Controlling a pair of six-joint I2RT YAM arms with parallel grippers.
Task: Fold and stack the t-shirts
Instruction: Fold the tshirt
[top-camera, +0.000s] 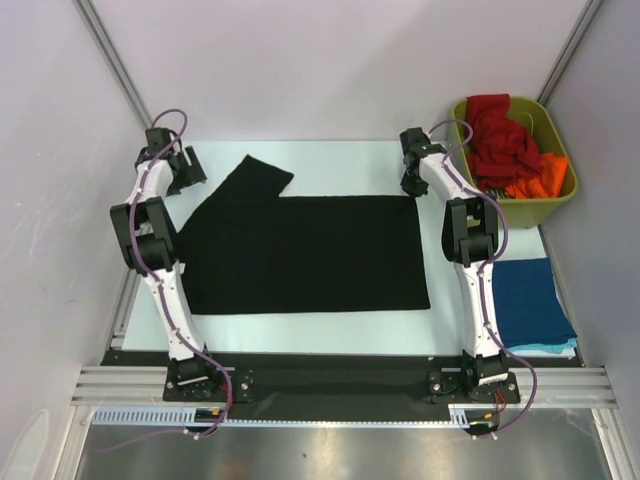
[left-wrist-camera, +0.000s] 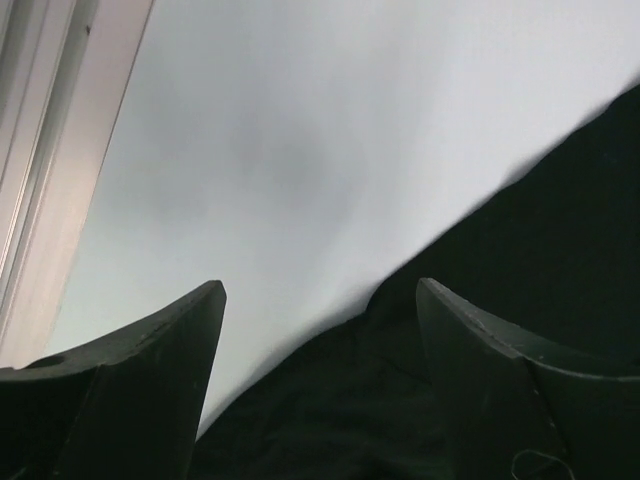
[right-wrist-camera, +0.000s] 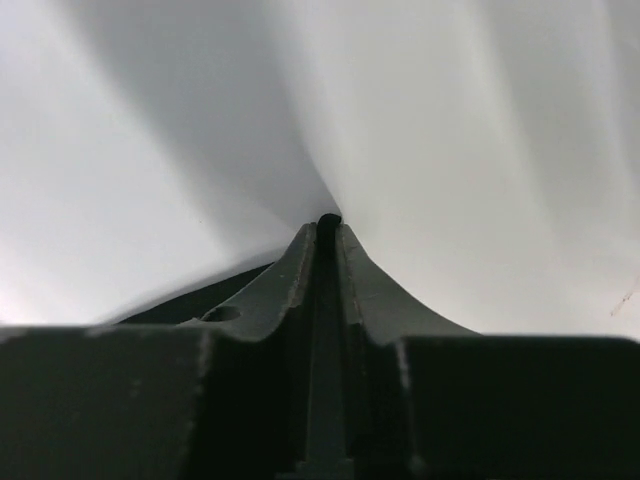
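Right gripper (right-wrist-camera: 328, 225) looks clenched on the soft black cloth t-shirt (top-camera: 300, 250) at its 1 o'clock corner; left gripper (left-wrist-camera: 320, 300) hangs released at 11 o'clock. Mid-fold probably, left must pinch next.

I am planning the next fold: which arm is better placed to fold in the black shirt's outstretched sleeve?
Left, probably. The left tool stands open beside the outstretched sleeve of the black cloth t-shirt. The right tool is shut at the shirt's opposite far corner.
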